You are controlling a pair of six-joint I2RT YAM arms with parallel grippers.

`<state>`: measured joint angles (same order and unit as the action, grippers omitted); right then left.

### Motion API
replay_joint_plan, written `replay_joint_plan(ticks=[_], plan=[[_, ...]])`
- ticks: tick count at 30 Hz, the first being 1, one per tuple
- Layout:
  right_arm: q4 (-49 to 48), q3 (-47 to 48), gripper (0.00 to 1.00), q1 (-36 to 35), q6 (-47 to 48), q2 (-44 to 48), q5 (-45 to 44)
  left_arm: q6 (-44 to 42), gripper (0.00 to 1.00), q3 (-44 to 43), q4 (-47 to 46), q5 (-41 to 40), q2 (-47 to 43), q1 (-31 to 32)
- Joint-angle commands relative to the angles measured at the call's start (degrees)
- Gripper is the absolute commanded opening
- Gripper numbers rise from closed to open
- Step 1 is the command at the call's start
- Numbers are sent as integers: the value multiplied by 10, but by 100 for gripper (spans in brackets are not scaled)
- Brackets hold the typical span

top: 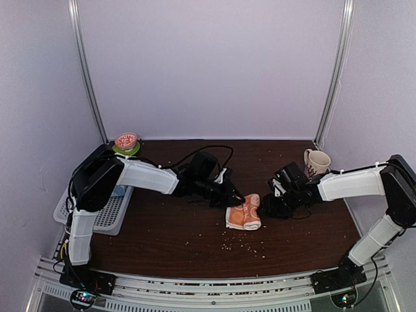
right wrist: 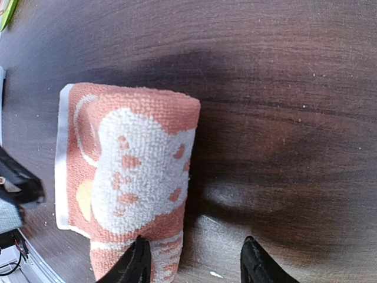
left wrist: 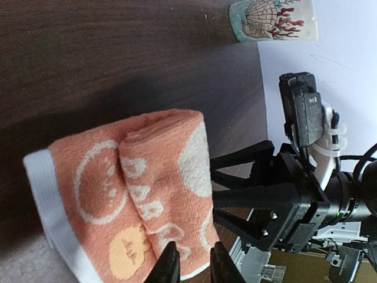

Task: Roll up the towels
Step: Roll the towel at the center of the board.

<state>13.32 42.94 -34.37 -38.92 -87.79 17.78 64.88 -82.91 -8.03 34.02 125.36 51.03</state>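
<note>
One orange towel (top: 244, 216) lay mostly rolled on the table (top: 169, 234), a flat tail unrolled; right gripper (right wrist: 195, 259) jaws stood open beside it, left gripper (left wrist: 194, 265) jaws narrowly parted, grip unclear

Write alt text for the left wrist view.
An orange towel with pale prints and a white border lies partly rolled on a dark table. The left gripper sits at its bottom edge, the right gripper faces it, jaws open, and a mug stands beyond.
</note>
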Motion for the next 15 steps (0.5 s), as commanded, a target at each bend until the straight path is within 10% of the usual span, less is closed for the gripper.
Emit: replay_joint_plan(ticks=[1,15], plan=[[9,18,53,-4,7,-10,-18,-100,20,-16,137,-68,-45,-6],[18,27,53,-9,7,-15,-23,-171,24,-54,255,-142,11,-7]])
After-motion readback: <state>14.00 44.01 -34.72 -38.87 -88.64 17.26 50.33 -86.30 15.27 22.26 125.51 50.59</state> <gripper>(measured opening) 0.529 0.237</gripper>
